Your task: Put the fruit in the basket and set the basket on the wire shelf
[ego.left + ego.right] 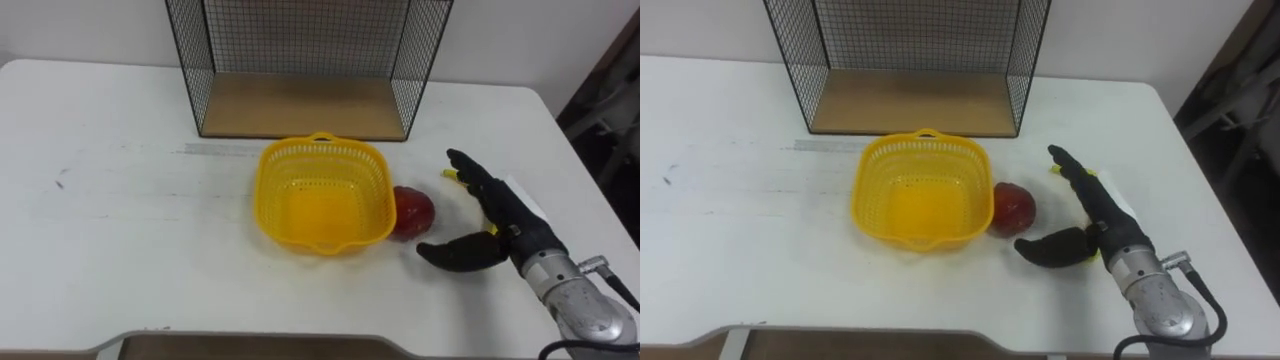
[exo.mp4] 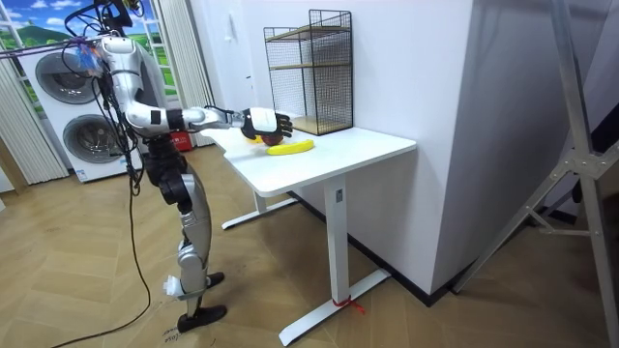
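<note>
While basket (image 1: pixel 272 190) sits empty mid-frame, red fruit (image 1: pixel 413 211) touches its right wall; right hand (image 1: pixel 512 232) just right of fruit, fingers spread wide, empty.

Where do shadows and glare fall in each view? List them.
Left eye view: even light on the white table, no glare; the yellow basket glows brightest at its floor. Right eye view: the open right hand and the red apple cast only faint, soft shadows. Room view: the wall is bright behind the table but shaded right of the corner, and it is darker under the table.
</note>
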Controlling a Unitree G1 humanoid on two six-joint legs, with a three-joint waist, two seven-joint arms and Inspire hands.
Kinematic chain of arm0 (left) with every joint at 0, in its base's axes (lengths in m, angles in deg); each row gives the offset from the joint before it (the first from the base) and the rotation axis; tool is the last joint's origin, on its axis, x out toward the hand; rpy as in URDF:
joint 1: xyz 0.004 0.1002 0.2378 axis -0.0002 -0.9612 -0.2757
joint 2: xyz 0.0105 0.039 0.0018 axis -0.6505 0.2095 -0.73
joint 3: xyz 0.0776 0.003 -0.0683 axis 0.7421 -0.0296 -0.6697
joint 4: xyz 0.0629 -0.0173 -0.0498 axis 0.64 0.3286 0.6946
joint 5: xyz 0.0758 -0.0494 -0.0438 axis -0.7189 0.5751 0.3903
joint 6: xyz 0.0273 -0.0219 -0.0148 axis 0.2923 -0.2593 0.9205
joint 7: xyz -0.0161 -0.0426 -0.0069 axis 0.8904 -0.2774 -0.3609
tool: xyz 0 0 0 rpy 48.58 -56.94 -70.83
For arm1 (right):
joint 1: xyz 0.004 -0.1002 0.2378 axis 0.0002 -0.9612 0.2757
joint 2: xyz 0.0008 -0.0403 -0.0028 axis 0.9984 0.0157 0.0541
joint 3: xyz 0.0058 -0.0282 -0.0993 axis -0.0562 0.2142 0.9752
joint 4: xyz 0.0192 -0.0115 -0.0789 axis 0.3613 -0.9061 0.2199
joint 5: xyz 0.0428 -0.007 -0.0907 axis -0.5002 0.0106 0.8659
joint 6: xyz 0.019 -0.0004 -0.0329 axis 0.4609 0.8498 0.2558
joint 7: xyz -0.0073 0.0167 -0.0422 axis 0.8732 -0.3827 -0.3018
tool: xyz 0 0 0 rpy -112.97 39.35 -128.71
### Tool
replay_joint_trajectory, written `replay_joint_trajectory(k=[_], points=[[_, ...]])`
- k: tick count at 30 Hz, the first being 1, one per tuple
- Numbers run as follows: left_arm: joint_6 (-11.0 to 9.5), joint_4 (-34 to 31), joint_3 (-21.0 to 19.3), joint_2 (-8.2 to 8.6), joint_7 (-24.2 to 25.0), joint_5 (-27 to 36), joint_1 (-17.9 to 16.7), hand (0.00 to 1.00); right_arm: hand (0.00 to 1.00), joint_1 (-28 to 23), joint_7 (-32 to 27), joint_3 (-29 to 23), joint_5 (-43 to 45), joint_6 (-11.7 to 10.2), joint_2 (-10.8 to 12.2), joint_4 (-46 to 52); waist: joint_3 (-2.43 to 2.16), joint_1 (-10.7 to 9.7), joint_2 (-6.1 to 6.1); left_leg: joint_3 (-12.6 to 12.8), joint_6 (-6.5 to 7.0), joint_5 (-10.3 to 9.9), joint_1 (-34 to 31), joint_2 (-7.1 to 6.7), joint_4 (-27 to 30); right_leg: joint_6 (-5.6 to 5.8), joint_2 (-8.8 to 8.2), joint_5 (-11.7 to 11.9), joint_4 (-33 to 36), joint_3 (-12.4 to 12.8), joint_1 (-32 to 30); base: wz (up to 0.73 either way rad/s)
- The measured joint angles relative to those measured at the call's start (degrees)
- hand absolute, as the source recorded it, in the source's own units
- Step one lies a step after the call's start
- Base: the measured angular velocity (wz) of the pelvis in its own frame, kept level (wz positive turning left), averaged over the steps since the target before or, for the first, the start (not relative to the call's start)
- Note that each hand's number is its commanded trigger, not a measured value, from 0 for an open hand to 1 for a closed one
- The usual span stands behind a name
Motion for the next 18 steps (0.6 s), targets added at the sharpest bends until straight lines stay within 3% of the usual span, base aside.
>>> replay_joint_trajectory(k=[18], points=[[0.10, 0.81, 1.10, -0.04, -0.96, -0.05, 1.20, 0.00, 0.00, 0.83, -0.50, 1.62, -0.92, 0.01, -0.03, -0.90, 0.26, 0.33, -0.52, -0.31, 0.00, 0.01, -0.59, 0.02, 0.03, 0.00, -0.01, 0.00, -0.02, -0.12, -0.60, 0.00]])
